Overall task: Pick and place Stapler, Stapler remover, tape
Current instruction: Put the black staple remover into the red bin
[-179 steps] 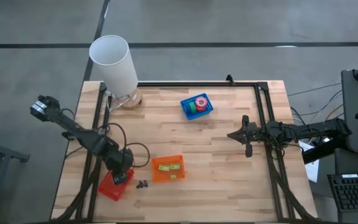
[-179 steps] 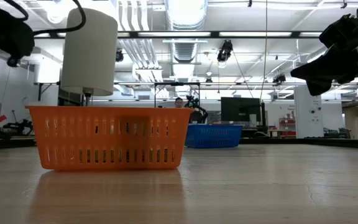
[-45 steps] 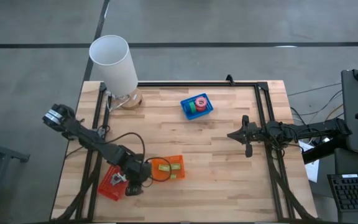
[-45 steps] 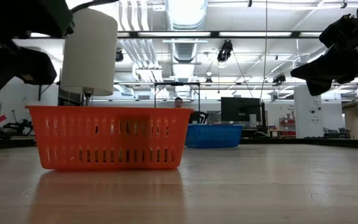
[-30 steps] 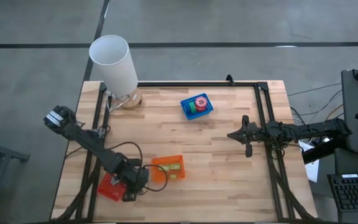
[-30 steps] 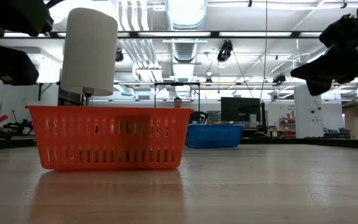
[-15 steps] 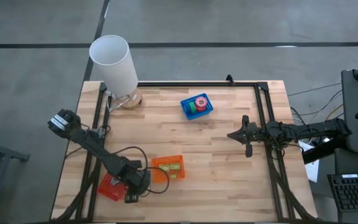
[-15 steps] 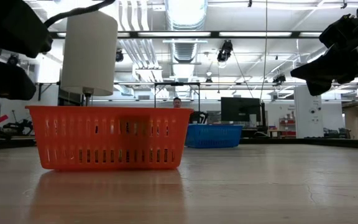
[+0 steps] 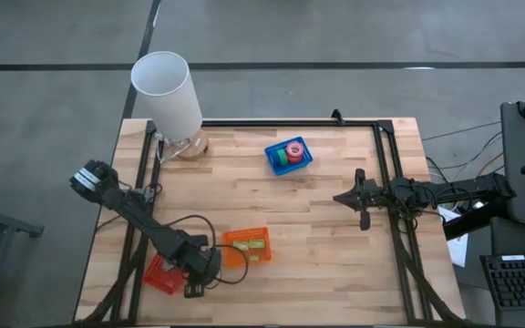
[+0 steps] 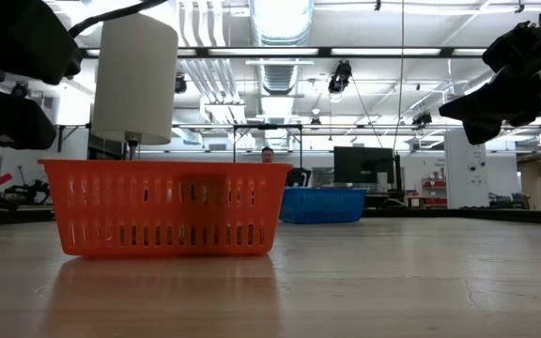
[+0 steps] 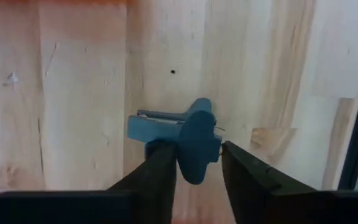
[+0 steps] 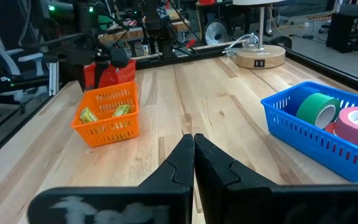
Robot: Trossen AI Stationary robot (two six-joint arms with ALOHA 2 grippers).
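Note:
The stapler remover [image 11: 154,127] is blue and lies on the bare wood near the table's near-left corner. In the high view my left gripper [image 9: 196,279] hides it. My left gripper [image 11: 197,152] points down over it and is closing on it. The tape rolls [image 9: 290,151], red, pink and green, sit in the blue bin [image 9: 304,162] at the far middle. Small yellow-green boxes [image 9: 247,246] lie in the orange bin [image 9: 264,233]. My right gripper [image 9: 364,219] hangs shut above the table's right side, touching nothing. My left gripper is closing on the stapler remover's rounded blue wing [image 11: 196,124] between its two fingers [image 11: 163,165], coming from above and pointing down. The remover's long blue body [image 11: 148,127] sticks out to one side and lies flat on the wood.
A red bin [image 9: 158,271] stands just left of my left gripper, and the orange bin just right of it. A white lamp [image 9: 167,91] stands at the far-left corner. A black frame [image 9: 386,155] runs along the table's edges. Bare wood stretches across the table's middle.
My left arm has shifted slightly over the near-left part of the table. Its gripper has stayed low between the red and orange bins.

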